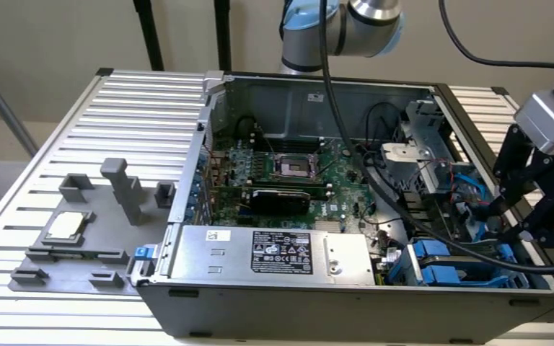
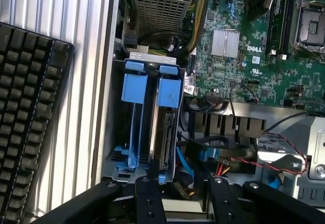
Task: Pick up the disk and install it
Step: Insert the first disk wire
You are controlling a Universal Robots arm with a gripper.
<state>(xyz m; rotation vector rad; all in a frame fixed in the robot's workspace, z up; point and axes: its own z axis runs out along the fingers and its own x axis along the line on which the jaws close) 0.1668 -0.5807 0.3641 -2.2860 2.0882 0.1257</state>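
Observation:
The disk (image 2: pixel 163 132) stands on edge in the blue drive cage (image 2: pixel 133 125), silver-grey metal under a blue carrier handle (image 2: pixel 169 92). In the exterior view the cage's blue handles (image 1: pixel 441 263) sit at the front corner of the open computer case, on that view's right. My gripper (image 2: pixel 185 199) hovers just over the cage's end, open, its black fingers (image 2: pixel 148 201) apart with only cables below them. From the exterior view my gripper (image 1: pixel 524 227) hangs above the case's right wall, a little above the cage.
The motherboard (image 1: pixel 277 173) and the power supply (image 1: pixel 277 252) fill the case beside the cage. Thick black cables (image 1: pixel 421 231) run from the arm across the case. A keyboard (image 2: pixel 30 117) lies outside the case wall. A grey fixture with a CPU chip (image 1: pixel 66 225) sits on the exterior view's left.

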